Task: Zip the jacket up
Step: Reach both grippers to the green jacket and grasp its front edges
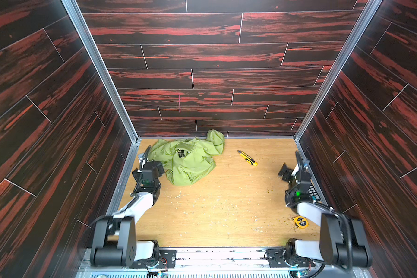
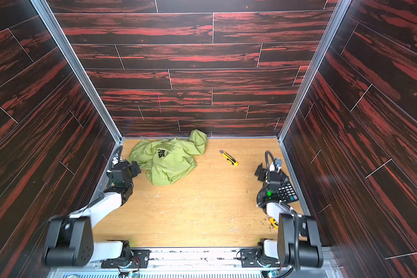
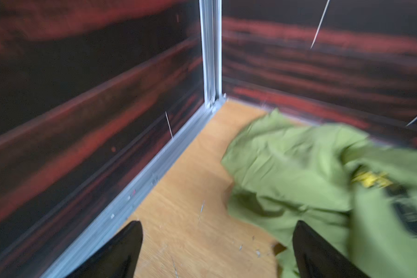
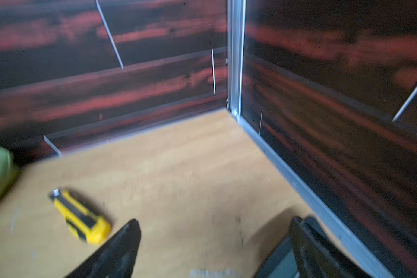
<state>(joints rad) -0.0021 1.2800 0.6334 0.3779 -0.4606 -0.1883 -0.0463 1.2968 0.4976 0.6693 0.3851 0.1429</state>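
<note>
Spread the jacket (image 1: 188, 158) flat first. Lies crumpled at the far-left corner of the surface (image 1: 214, 211), zipper hidden in folds. Left end effector (image 3: 218, 222) agape, empty, at its edge; right end effector (image 4: 215, 219) likewise, well apart. Mind the utility knife (image 1: 247, 158) nearby. Calculator (image 2: 288, 191), tape measure (image 1: 300, 222) by the right arm.

Dark red-streaked plank walls (image 1: 214, 55), oak floor (image 1: 214, 204)

Left fingers (image 3: 121, 252) spread wide, empty; right fingers (image 4: 118, 252) spread wide, empty.
</note>
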